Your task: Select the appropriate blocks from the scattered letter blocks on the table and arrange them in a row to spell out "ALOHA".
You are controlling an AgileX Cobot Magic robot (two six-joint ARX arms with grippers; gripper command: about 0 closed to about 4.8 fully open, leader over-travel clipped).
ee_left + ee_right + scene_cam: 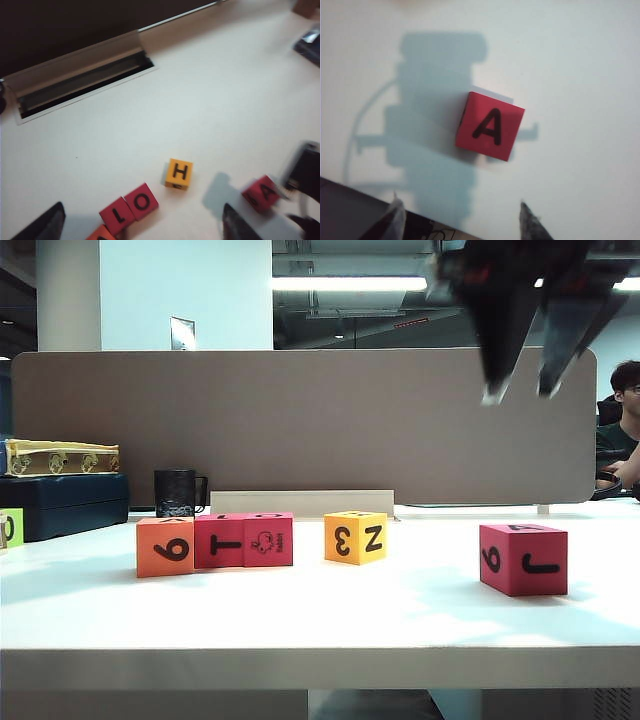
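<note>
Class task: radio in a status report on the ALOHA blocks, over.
Right gripper open, high above the red A block. Left gripper open, above the row. Orange, L, O blocks touching; yellow H block and A stand apart. Nothing in the way.

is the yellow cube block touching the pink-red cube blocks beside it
No, the yellow cube block stands apart from the nearest pink-red cube block, with bare white table between them.

Five letter blocks (355,537), one mug (177,492)

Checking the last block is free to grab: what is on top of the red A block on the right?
Nothing rests on the red A block; its A face shows fully. The open right gripper hangs well above it. The left gripper is high too. Its underside on the table is hidden.
</note>
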